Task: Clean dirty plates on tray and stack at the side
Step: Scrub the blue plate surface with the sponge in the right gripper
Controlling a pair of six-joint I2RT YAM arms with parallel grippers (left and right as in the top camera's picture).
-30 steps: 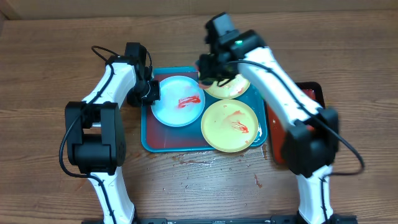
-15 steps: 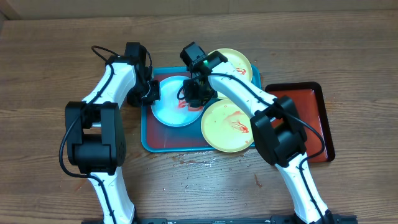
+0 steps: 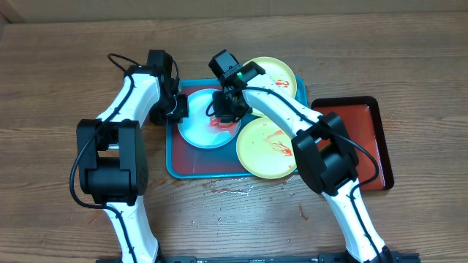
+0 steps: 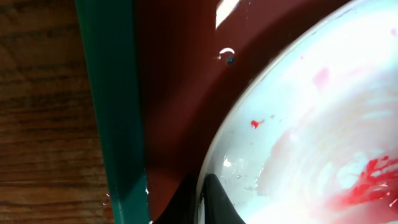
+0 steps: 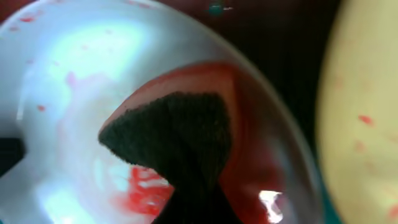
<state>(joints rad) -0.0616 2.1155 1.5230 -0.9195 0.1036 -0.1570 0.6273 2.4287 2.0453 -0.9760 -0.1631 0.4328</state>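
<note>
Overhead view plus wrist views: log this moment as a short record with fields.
tray: teal rim, holds three plates
blue plate: red sauce smeared
front yellow plate: red smear
back yellow plate: red spots, at tray's far edge
left gripper: shut on blue plate's left rim
right gripper: shut on sponge, pressed on blue plate
red tray: right of tray
stacked: none yet

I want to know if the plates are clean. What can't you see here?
Overhead: right claw tips, hidden under the right arm.
Right wrist: blue plate, partly under the sponge.
Left wrist: blue plate, cut off by edges.
Overhead: back yellow plate, partly under that arm.
</note>
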